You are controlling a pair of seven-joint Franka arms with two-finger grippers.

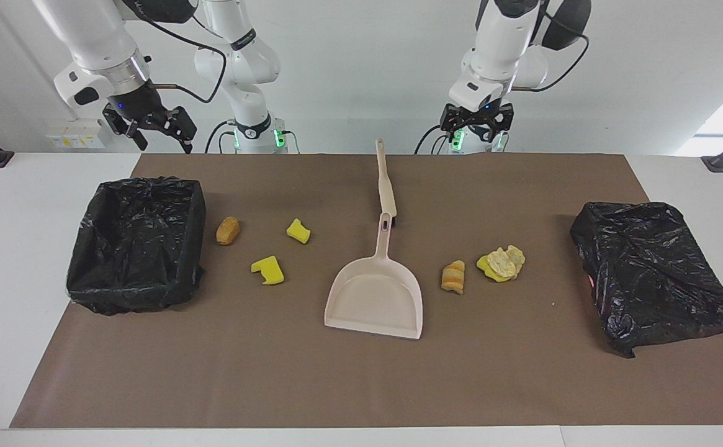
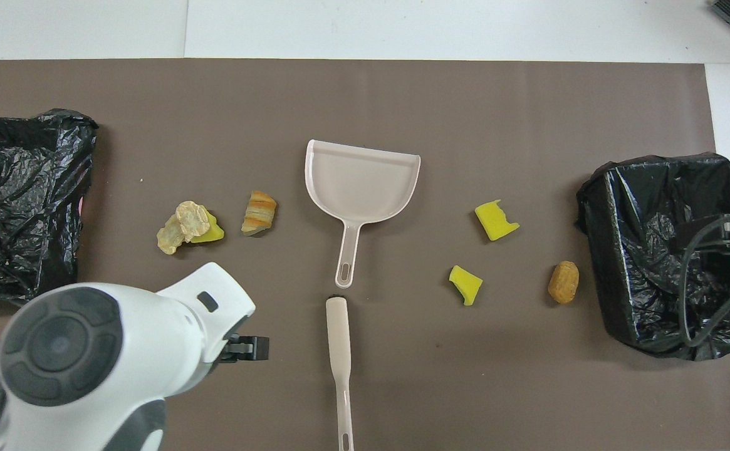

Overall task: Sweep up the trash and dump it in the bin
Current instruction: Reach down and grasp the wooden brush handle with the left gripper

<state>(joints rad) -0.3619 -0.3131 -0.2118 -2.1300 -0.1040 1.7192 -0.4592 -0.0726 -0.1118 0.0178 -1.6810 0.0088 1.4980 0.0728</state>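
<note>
While uncollected, six trash pieces (image 1: 266, 270), two bins (image 1: 138, 242)

The dustpan (image 1: 377, 297) and the brush (image 1: 386, 180) lie end to end across the middle of the tabletop (image 1: 361, 385), splitting it into 2 lanes. Toward the right arm's end, 3 scraps lie well apart beside the open bin (image 1: 138, 242); toward the left arm's end, 2 clusters sit close together. The mat strip farthest from the robots lies bare.

smooth plastic dustpan (image 1: 375, 298), crinkled glossy black bin liner (image 1: 138, 242), porous yellow foam chunks (image 1: 267, 270), matt brown mat (image 1: 361, 379).
</note>
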